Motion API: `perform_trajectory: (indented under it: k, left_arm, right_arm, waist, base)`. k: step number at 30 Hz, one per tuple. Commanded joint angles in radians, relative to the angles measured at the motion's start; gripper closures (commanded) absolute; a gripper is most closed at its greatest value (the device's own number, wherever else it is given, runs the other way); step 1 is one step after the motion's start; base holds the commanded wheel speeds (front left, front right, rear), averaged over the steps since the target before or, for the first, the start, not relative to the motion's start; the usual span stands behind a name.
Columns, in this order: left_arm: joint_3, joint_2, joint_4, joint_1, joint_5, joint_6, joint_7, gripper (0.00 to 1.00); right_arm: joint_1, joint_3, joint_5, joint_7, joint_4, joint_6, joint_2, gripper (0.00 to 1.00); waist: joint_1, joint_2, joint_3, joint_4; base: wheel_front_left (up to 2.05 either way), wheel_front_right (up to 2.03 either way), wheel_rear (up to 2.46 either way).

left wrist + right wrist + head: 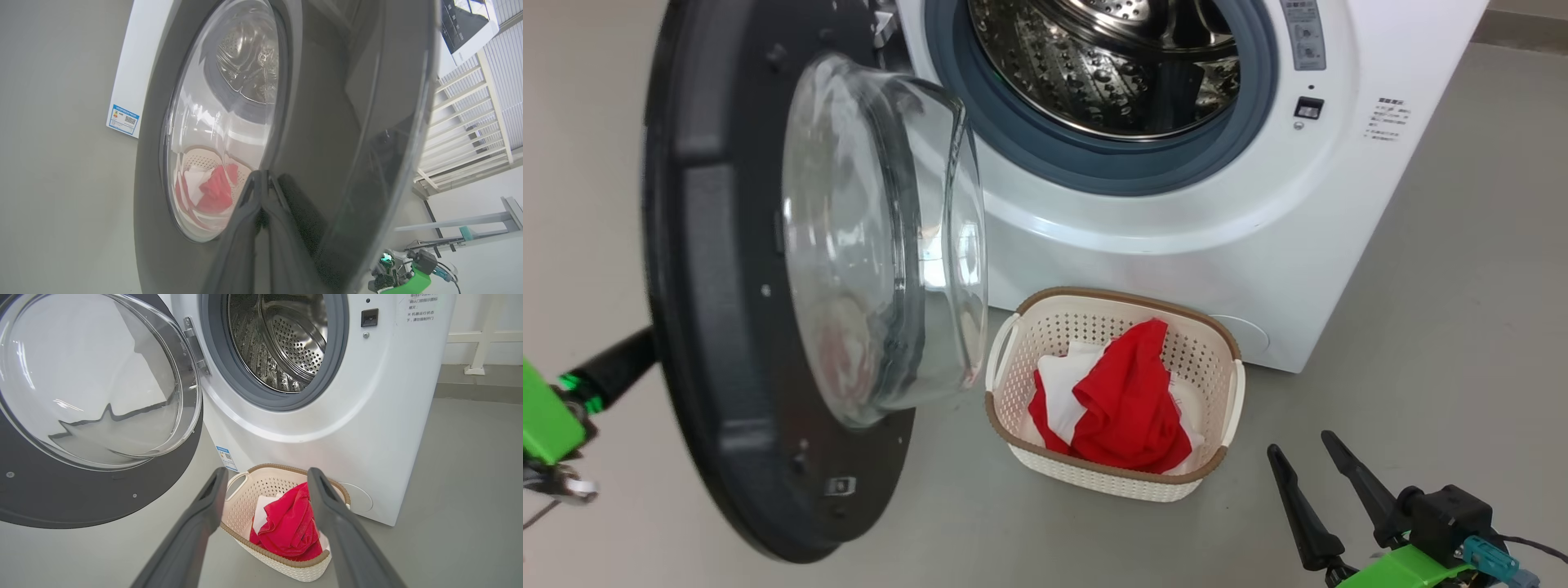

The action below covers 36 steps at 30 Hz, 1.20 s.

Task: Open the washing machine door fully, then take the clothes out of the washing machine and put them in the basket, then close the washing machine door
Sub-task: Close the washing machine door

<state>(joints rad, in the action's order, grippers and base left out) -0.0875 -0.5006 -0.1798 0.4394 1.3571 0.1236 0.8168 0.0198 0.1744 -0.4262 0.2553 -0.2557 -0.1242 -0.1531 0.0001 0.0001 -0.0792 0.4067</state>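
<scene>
Left gripper (261, 176) (closed) against door (322, 122)

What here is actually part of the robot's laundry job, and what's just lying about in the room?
Part of the job: washing machine; washing machine door, standing open; red and white clothes; cream basket holding them.
Just lying about: white pipe frame by the far wall.

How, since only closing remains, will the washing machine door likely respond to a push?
The washing machine door probably swings rigidly on its hinge. Its bulging glass window suggests some weight. The glossy outer face may let the shut left gripper slip.
</scene>
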Motion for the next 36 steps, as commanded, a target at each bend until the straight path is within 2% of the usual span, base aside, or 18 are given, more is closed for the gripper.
perform_trajectory:
  k: [1,12,18,25,35,36]
  left_arm:
    - [-0.017,-0.042,0.058,0.016,0.013,0.007,0.0,1.0]
    - [0.128,-0.007,0.189,0.028,0.016,0.007,-0.084,1.0]
    - [0.197,0.024,0.207,0.055,0.006,0.007,-0.155,1.0]
    - [0.215,-0.003,0.173,0.054,0.007,0.007,-0.221,1.0]
    - [0.217,-0.038,0.109,-0.03,0.011,0.007,-0.329,1.0]
    - [0.218,-0.037,0.099,-0.043,0.015,0.007,-0.34,0.96]
  right_arm:
    - [0.003,0.018,0.011,0.006,0.023,-0.007,-0.006,0.0]
    - [0.002,0.014,0.011,0.006,0.027,-0.007,-0.003,0.0]
    - [-0.001,0.014,0.012,0.006,0.028,-0.007,-0.002,0.0]
    - [-0.005,0.01,0.012,0.006,0.029,-0.007,-0.002,0.0]
    - [0.003,0.008,0.013,0.006,0.026,-0.007,0.005,0.0]
    - [0.003,0.008,0.013,0.006,0.026,-0.007,0.006,0.0]
  waist:
    - [-0.0001,-0.0001,0.005,-0.012]
    - [-0.0001,-0.0001,0.005,-0.06]
    - [-0.0001,-0.0001,0.001,-0.08]
    - [-0.0001,-0.0001,-0.001,-0.094]
    - [-0.0001,-0.0001,0.019,-0.073]
    - [-0.0001,-0.0001,0.023,-0.068]
  base:
    - [0.0,0.0,0.0]
    - [0.0,0.0,0.0]
    - [0.0,0.0,0.0]
    - [0.0,0.0,0.0]
    - [0.0,0.0,0.0]
    - [0.0,0.0,0.0]
